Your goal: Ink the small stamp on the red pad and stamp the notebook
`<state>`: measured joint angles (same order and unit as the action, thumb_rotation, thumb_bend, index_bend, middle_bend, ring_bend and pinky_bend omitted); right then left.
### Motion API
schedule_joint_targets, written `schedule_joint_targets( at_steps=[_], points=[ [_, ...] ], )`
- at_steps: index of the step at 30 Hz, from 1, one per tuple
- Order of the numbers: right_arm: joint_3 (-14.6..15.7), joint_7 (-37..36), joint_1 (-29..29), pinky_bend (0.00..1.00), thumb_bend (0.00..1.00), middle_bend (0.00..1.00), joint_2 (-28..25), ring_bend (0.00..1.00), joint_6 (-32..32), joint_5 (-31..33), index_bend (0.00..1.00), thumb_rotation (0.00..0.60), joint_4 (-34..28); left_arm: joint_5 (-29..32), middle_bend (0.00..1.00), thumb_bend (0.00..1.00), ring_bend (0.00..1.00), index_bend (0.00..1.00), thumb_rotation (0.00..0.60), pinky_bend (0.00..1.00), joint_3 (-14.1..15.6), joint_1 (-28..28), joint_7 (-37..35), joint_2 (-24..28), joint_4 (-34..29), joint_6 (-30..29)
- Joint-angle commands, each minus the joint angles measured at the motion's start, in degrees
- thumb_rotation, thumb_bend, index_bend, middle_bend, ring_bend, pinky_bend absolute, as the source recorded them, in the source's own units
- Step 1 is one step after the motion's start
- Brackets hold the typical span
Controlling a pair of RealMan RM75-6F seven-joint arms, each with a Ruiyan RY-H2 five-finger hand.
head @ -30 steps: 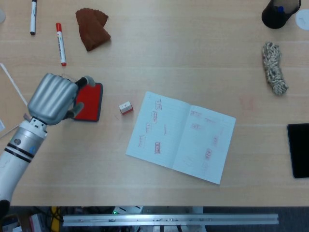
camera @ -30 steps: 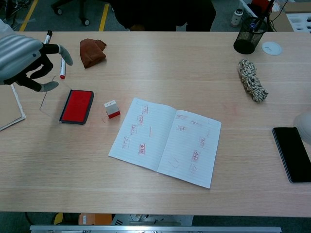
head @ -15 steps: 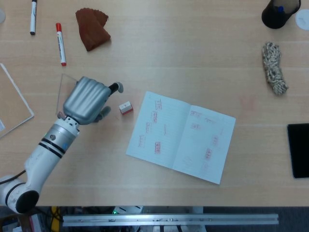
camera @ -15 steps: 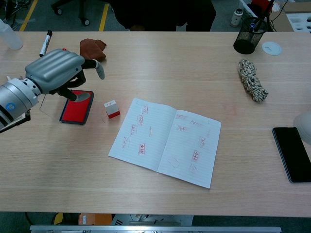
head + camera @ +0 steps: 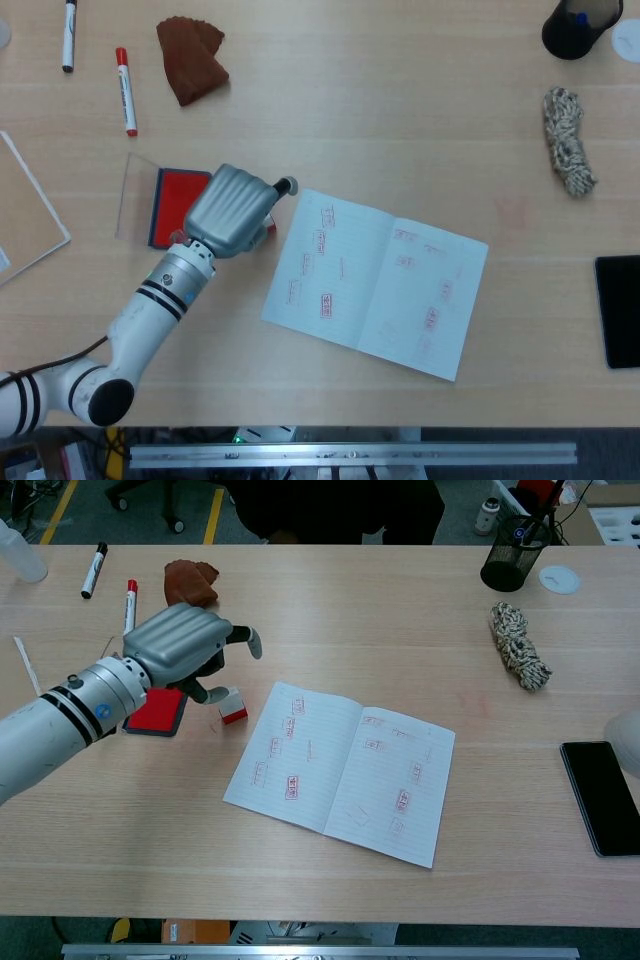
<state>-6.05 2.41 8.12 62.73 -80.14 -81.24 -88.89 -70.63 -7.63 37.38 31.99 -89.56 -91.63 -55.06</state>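
The small stamp (image 5: 233,707), white on top and red below, stands on the table between the red ink pad (image 5: 160,715) and the open notebook (image 5: 340,770). My left hand (image 5: 185,645) hovers just over the stamp with its fingers curled down and apart, holding nothing that I can see. In the head view this left hand (image 5: 232,208) hides nearly all of the stamp, beside the red pad (image 5: 180,192) and the notebook (image 5: 375,283), whose pages carry several red stamp marks. Only a pale edge of my right hand (image 5: 625,730) shows at the right border.
The pad's clear lid (image 5: 135,195) lies left of the pad. A red marker (image 5: 125,90), a black marker (image 5: 68,35) and a brown cloth (image 5: 192,60) lie at the back left. A rope bundle (image 5: 568,140), a black pen cup (image 5: 578,25) and a phone (image 5: 618,310) are on the right.
My left hand has swept rightward from beyond the red pad, across it, to above the stamp. The pad is partly uncovered again. Stamp and notebook have not moved.
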Motion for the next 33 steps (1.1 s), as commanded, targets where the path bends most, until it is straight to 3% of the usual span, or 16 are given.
schedule_joint_targets(
  at_steps=[1, 13, 33],
  points=[
    [0.1, -0.2, -0.1, 0.42, 0.26, 0.39, -0.1, 0.31, 0.1, 0.1, 0.32, 0.6, 0.2, 1.8, 0.98, 0.25, 1.0, 0.31, 0.6, 1.0, 0.3, 0.6, 1.4, -1.9, 1.6, -0.1],
    [0.3, -0.8, -0.4, 0.42, 0.26, 0.38, -0.3, 0.31, -0.1, 0.2, 0.31, 0.6, 0.5, 7.2, 0.98, 0.25, 1.0, 0.3, 0.6, 1.0, 1.2, 1.5, 4.0, -6.4, 7.2, -0.3],
    [0.3, -0.9, -1.0, 0.42, 0.26, 0.39, -0.5, 0.31, -0.6, 0.5, 0.32, 0.6, 0.3, 7.0, 0.98, 0.25, 1.0, 0.29, 0.6, 1.0, 2.8, 2.0, 4.9, -8.2, 12.5, -2.1]
  ],
)
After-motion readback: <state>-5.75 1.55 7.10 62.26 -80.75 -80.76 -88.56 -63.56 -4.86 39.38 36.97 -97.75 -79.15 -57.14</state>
